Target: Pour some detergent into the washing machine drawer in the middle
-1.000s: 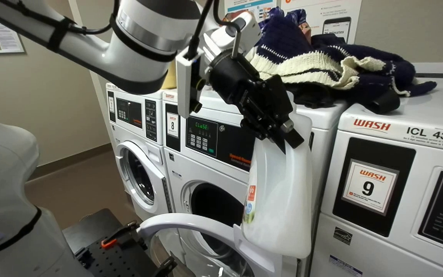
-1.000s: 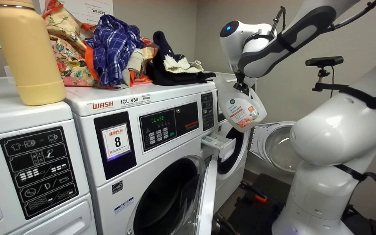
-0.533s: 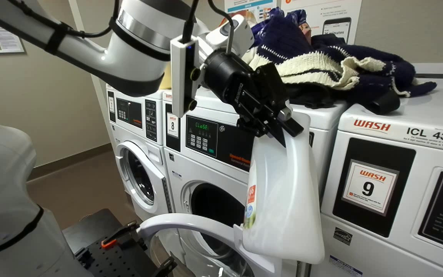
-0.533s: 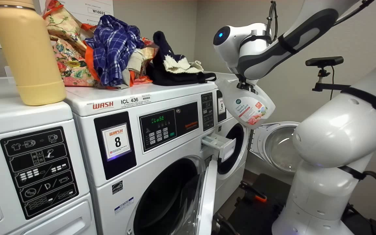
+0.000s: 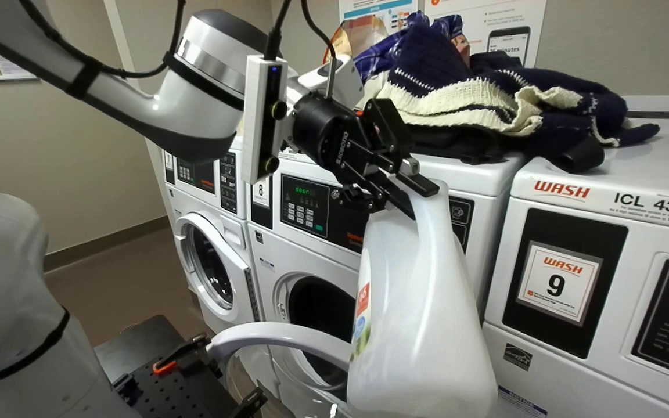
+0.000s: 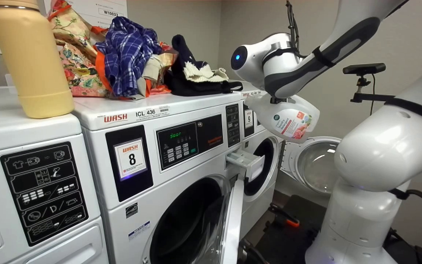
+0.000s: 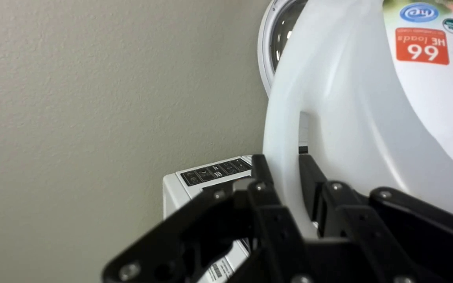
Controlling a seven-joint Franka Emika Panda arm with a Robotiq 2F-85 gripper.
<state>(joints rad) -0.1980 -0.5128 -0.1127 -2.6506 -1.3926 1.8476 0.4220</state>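
Observation:
The detergent, a translucent white jug [image 5: 421, 325] [image 6: 291, 119] with a red and floral label, hangs tilted in the air in front of the washers. My gripper [image 5: 420, 200] [image 7: 283, 177] is shut on its handle. In an exterior view the jug's narrow neck end points left toward the machines; no blue cap shows. The washing machine [image 6: 192, 167] with the 8 sticker has its white drawer [image 6: 255, 168] pulled out. The jug is above and slightly right of the drawer there, apart from it. In the wrist view the jug [image 7: 340, 118] fills the right side; the drawer is hidden.
The washer's round door [image 5: 276, 332] stands open below the drawer. Clothes [image 5: 456, 98] and a yellow bottle [image 6: 42, 69] stand on the machine tops. Machine 9 [image 5: 497, 360] is beside it, with another open door [image 6: 315, 165]. A black platform [image 5: 172, 377] lies near the robot base.
The jug has tilted further, its base swinging outward and its neck end dropping slightly. It has moved away from the machine, toward the robot. The washer's display changed from "close" to "door".

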